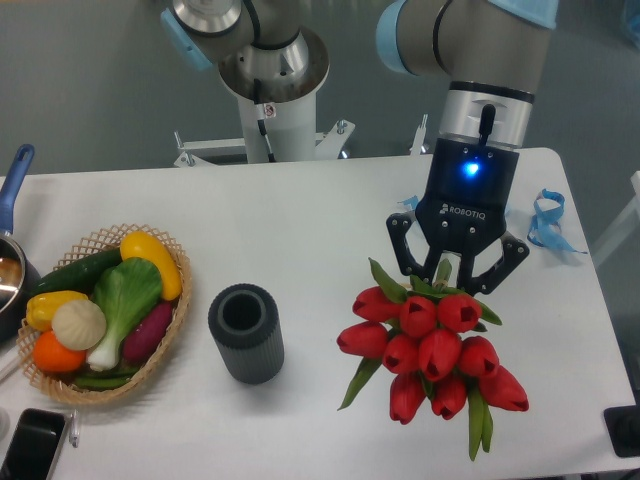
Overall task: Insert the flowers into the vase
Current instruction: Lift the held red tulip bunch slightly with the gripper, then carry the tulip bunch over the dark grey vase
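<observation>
On the white table [300, 230], which fills most of the view, most things sit in the nearer half. The arm comes down from about one o'clock, and its gripper [456, 272] hangs over the top of the flowers [430, 345], fingers spread to either side of the green stems, holding them. The bunch is held up at around four o'clock from the table's middle, red buds fanned toward the near edge, leaves sticking out at the sides. At nine o'clock from the flowers, well apart from them, the vase [246, 333] stands upright with its round mouth open to the ceiling. Further out at nine o'clock rests a wicker basket [172, 340] of vegetables. At the far left edge, a pot with a blue handle [12, 175] pokes in. A blue ribbon [545, 220] lies at three o'clock of the gripper.
</observation>
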Motion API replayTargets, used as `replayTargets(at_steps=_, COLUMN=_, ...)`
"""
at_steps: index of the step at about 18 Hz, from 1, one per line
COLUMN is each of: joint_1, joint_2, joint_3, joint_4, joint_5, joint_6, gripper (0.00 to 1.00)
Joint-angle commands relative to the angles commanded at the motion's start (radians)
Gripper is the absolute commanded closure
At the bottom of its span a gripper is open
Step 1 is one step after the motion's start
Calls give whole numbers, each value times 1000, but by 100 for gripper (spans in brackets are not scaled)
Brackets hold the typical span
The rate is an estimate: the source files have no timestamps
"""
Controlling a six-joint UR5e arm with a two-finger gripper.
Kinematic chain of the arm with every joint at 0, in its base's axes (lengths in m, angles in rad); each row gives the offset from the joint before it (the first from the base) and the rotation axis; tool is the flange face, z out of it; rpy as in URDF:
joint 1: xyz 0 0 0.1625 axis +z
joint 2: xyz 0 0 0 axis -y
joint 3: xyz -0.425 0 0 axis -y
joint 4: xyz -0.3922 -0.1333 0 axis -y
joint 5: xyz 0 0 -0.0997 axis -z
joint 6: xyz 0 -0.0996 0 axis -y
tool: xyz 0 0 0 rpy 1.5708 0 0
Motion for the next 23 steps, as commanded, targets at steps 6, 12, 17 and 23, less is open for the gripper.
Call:
replayTargets(at_steps=6, joint_1=0, joint_2=0, joint_3=-8, joint_4=-2, joint_5=2, joint_6=-17, gripper=68)
replayTargets(at_steps=12, joint_1=-9, joint_2=-20, joint_3=-6, joint_4=20, joint_5=-12, joint_6=-37, gripper=68)
replayTargets(at_steps=17, joint_1=-18, joint_2=-40, joint_3=-9, joint_4=66, joint_5=-117, joint_6=-35, gripper=68)
replayTargets(at_steps=23, joint_1=-18, joint_2=-60, joint_3=-6, joint_4=83, joint_5=-276, joint_6=-9, gripper=67)
